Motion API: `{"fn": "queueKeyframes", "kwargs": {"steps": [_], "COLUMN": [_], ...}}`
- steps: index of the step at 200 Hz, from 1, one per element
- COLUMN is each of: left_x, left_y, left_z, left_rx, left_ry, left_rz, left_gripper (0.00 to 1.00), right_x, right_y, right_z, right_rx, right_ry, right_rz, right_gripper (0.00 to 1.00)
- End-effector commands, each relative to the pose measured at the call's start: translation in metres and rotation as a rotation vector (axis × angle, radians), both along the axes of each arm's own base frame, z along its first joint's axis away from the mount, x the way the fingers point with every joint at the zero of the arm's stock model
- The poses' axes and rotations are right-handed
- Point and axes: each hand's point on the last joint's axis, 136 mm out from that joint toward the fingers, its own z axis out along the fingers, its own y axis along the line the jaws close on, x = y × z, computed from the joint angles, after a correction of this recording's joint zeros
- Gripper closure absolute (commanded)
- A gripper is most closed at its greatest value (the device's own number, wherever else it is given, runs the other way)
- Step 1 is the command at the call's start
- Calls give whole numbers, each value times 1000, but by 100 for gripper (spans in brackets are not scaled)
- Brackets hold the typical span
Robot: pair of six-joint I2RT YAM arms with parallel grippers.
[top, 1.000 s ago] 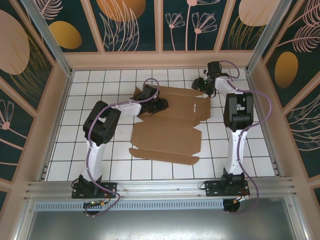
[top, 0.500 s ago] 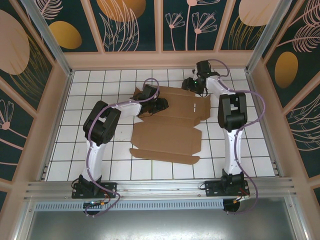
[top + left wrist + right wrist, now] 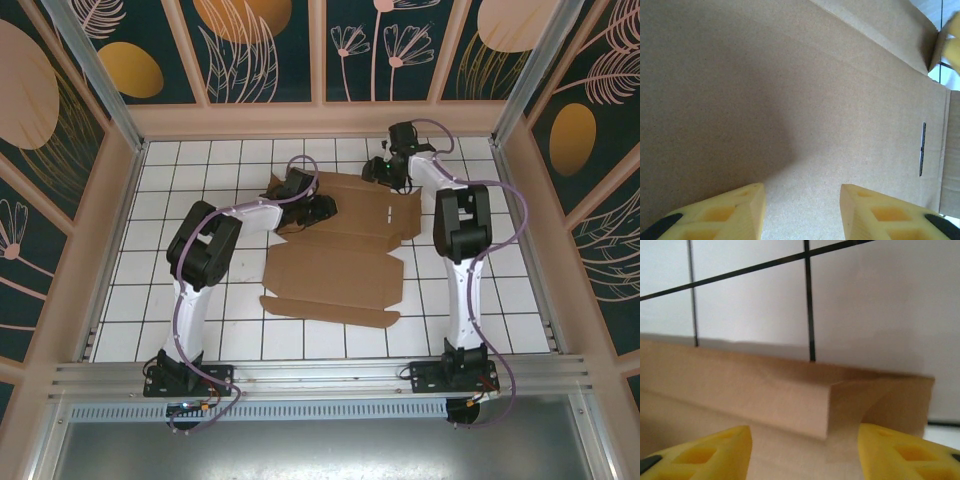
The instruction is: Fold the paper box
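Note:
The paper box [image 3: 335,270] lies as a flat brown cardboard sheet with flaps in the middle of the white tiled floor. My left gripper [image 3: 322,208] is over its far left part. In the left wrist view the cardboard [image 3: 790,90] lies close under the open left gripper [image 3: 801,192], with nothing between the fingers. My right gripper [image 3: 378,172] is at the sheet's far right corner. In the right wrist view a raised flap [image 3: 765,390] stands just ahead of the open right gripper [image 3: 804,432], whose fingers are on either side of the flap's folded corner.
Dark flower-patterned walls [image 3: 320,118] with beige frames ring the tiled floor, and a metal rail [image 3: 320,375] runs along the near edge by the arm bases. Bare tiles [image 3: 180,190] lie to the left of the sheet and also to its right [image 3: 510,300]. A narrow slit [image 3: 922,150] is cut in the cardboard.
The right arm has swung left to the sheet's far right corner, and its jaws have narrowed a little. The left arm and the sheet have stayed put.

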Motion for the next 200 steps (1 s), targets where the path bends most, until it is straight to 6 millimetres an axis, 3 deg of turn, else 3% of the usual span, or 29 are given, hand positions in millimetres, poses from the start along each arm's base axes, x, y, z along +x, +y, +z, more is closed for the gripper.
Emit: {"fn": "queueKeyframes", "kwargs": {"steps": [1, 39, 82, 107, 125, 149, 180, 200], "left_x": [-11, -9, 0, 14, 31, 65, 116, 143], "left_y": [23, 18, 14, 14, 22, 52, 98, 105], "left_z": [-29, -22, -1, 26, 52, 79, 89, 88], "left_rx": [38, -33, -41, -42, -70, -51, 153, 169], "left_ry": [120, 134, 90, 37, -11, -78, -168, -182], "left_rz": [37, 48, 31, 23, 38, 90, 160, 165], "left_gripper": [55, 55, 53, 50, 47, 43, 35, 33], "right_x": [-16, -67, -96, -107, -113, -120, -124, -124], "right_y": [14, 24, 36, 34, 30, 24, 23, 23], "right_z": [62, 17, -34, -54, -64, -73, -76, -78], "right_rx": [15, 5, -35, -69, -88, -115, -133, -134], "right_ry": [-122, -17, 86, 127, 150, 171, 172, 174], "right_rz": [-4, -20, 12, 16, 15, 18, 19, 19], "right_gripper": [52, 83, 92, 94, 95, 96, 96, 95]}}
